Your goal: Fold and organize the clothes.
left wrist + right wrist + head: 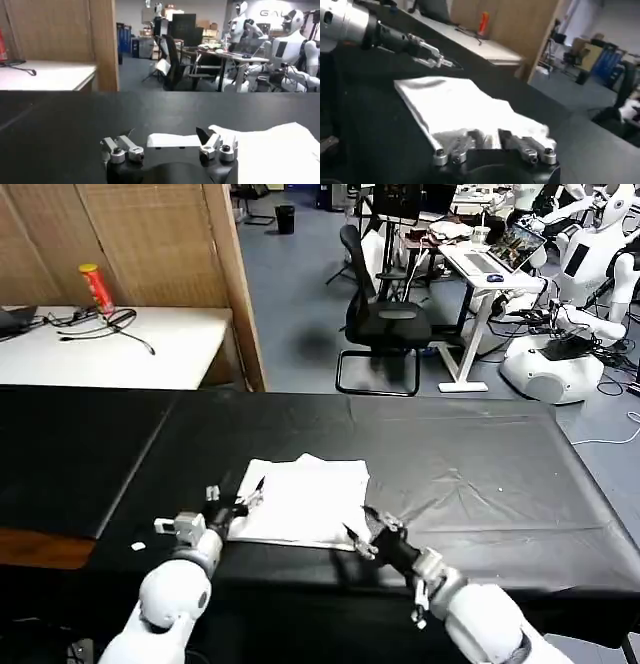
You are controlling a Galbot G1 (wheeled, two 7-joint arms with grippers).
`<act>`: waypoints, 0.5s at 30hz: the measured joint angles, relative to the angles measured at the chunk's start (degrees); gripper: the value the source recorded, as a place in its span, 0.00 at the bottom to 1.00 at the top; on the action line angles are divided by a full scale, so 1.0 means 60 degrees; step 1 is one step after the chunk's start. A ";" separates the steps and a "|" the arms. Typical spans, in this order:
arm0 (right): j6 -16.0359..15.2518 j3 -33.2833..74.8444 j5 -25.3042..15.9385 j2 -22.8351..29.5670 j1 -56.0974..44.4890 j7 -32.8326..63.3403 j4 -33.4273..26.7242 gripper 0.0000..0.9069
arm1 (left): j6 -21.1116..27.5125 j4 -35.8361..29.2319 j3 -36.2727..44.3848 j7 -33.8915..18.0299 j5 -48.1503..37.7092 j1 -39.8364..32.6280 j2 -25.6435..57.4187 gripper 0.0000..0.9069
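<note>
The white T-shirt [303, 500] lies folded into a rough rectangle on the black table [470, 474]. My left gripper [243, 499] sits at its left edge, open, fingers wide apart. A flat white corner of the shirt [172, 140] lies between them, untouched. My right gripper [362, 536] is at the shirt's front right corner. Its fingers [470, 138] are wide apart with a bit of the shirt's [455, 107] edge lying between them. The left gripper [432, 56] also shows across the shirt in the right wrist view.
A white desk [110, 349] with a red can [97, 288] and cables stands beyond the table's back left, beside a wooden partition [235, 279]. Office chairs [385, 324] and other robots [560, 354] stand on the floor behind. Bare black tabletop stretches to both sides.
</note>
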 joint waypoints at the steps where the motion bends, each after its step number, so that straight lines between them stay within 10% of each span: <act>1: -0.0024 0.0201 0.0234 0.0072 -0.0191 0.0098 0.0077 0.97 | -0.0020 0.0050 -0.0025 0.0030 -0.0048 0.0000 -0.0020 0.97; 15: -0.0181 0.1839 0.1624 0.1328 -0.1452 0.0545 0.0747 0.97 | -0.0157 0.0668 -0.0439 0.0402 -0.2614 -0.0041 -0.0152 0.97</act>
